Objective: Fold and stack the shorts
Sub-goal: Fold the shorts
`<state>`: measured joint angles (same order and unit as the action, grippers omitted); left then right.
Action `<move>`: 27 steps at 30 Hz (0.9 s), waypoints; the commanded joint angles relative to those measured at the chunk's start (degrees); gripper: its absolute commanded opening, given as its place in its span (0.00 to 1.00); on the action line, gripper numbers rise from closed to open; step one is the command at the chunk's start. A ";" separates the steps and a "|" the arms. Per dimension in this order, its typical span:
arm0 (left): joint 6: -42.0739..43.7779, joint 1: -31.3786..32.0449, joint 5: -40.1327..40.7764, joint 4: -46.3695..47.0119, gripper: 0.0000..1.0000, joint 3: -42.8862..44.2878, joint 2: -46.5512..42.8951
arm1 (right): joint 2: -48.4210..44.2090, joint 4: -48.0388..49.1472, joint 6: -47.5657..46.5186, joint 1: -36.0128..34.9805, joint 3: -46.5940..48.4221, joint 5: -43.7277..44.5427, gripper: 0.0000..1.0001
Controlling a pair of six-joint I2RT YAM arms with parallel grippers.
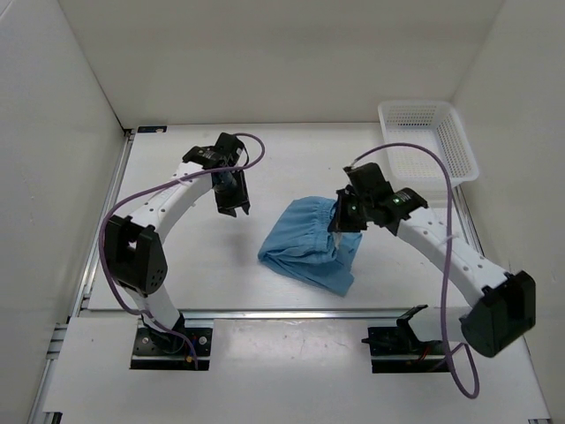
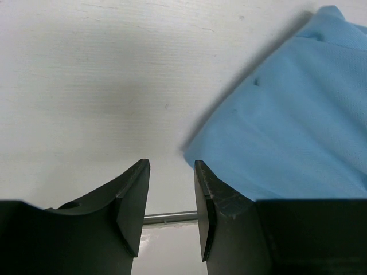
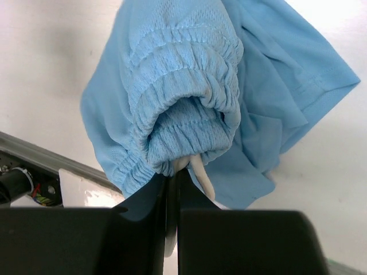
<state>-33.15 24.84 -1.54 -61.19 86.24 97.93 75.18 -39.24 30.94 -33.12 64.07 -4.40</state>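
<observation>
Near edge: both arms rise from black base mounts on a metal rail (image 1: 282, 314) that runs along the front of the white table (image 1: 203, 283).

Just past the rail, slightly right of centre: the light sky-blue, thin soft-fabric shorts (image 1: 305, 247) lie in a bunched heap. The lower edge rests on the table. The gathered elastic waist is at the upper right of the heap.

Right gripper (image 3: 171, 179): black fingers pressed together with no gap showing, clamped on the gathered waistband. The fabric bulges out in ridged folds right at the fingertips. A white drawstring end (image 3: 202, 179) hangs out beside the pinch. The rest of the cloth drapes away below the waistband. One hemmed leg fans off to the side.

Left gripper (image 2: 172, 172): left of the shorts and a little farther back, pointing down over bare table. The jaws stand parted by a narrow gap with nothing between them. In the wrist view the nearest blue edge reaches the right fingertip, and the cloth runs on behind that finger.

Purple cables (image 1: 119, 225) loop along both white arms.

Far right corner: white plastic mesh basket (image 1: 459, 146), rectangular, close to the side wall and well apart from the shorts.
</observation>
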 commanded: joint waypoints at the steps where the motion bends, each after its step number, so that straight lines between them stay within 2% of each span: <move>1: 1.33 0.03 -1.62 -0.51 0.48 2.88 -3.18 | -4.68 -6.63 0.70 0.08 -2.45 2.81 0.01; 4: 1.86 0.03 -2.32 -0.51 0.48 2.88 -2.13 | -5.48 -6.63 2.98 0.08 -7.55 5.45 0.01; 8: 1.86 0.74 -2.94 0.19 0.48 2.36 -0.11 | -7.23 -6.63 8.51 0.08 -14.23 13.53 0.01; 9: 1.86 1.34 -2.94 0.71 0.48 2.36 -0.11 | -7.85 -6.63 9.92 0.08 -16.76 15.37 0.23; 10: 1.86 1.35 -2.94 0.72 0.48 2.36 0.59 | -7.85 -6.63 11.93 0.08 -17.75 17.65 0.53; 12: 1.86 1.35 -3.47 1.24 0.48 2.36 1.39 | -7.85 -6.63 13.44 0.08 -18.98 18.20 0.97; 13: 1.86 1.35 -3.99 1.25 0.48 2.36 2.00 | -7.85 -6.63 14.06 0.08 -18.99 18.20 1.00; 19: 2.38 1.88 -4.00 1.25 0.48 2.36 2.62 | -5.13 -5.41 15.82 2.79 -20.99 17.07 1.00; 22: 2.38 1.88 -4.00 1.77 0.48 2.36 2.62 | -4.42 0.55 15.82 7.36 -24.60 10.58 0.99; 27: 2.38 1.88 -3.38 1.77 0.48 1.65 2.09 | -1.18 13.98 14.07 10.10 -30.93 1.52 0.75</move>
<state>-31.27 26.44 -4.47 -60.55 87.20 102.00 71.75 -33.65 46.24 -23.40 35.20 2.28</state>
